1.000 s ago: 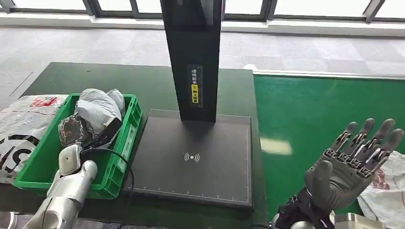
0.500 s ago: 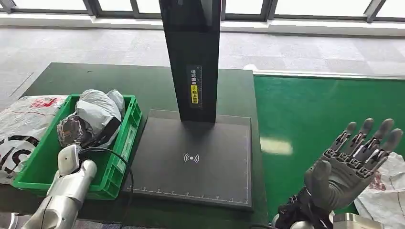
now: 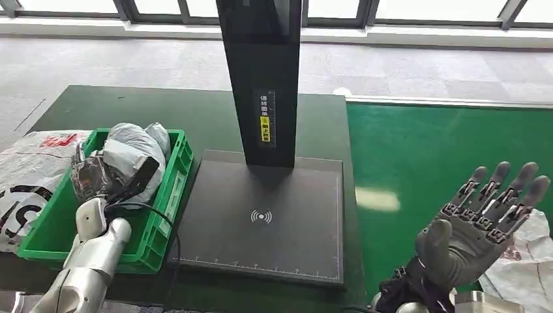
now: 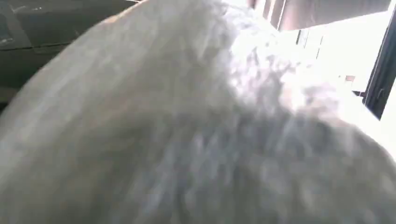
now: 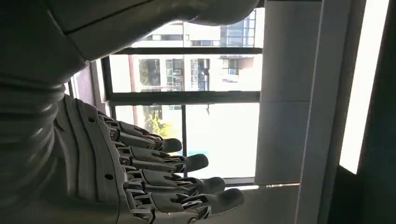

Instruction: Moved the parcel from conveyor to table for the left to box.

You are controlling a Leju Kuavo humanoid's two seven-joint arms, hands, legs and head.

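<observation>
Parcel (image 3: pixel 124 160), grey and crumpled, is seen inside the green crate (image 3: pixel 171 195), with the left hand (image 3: pixel 134 179) in at it, whether gripping it or not is unclear. Right hand (image 3: pixel 486 218) is raised over the green conveyor (image 3: pixel 424 156), fingers spread wide, nothing held.

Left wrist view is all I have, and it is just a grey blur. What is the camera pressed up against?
Observer: A grey parcel. The head view shows it lying in the green crate, with your left arm reaching in at it.
Operator: Is the parcel gripped?
Observer: I cannot tell. There is something dark and crumpled beside it, and I can't make out any fingers at the end of the arm.
Operator: Where is my other hand?
Observer: The right hand is raised over the green conveyor, fingers spread, holding nothing. A white bag lies just beside it.
</observation>
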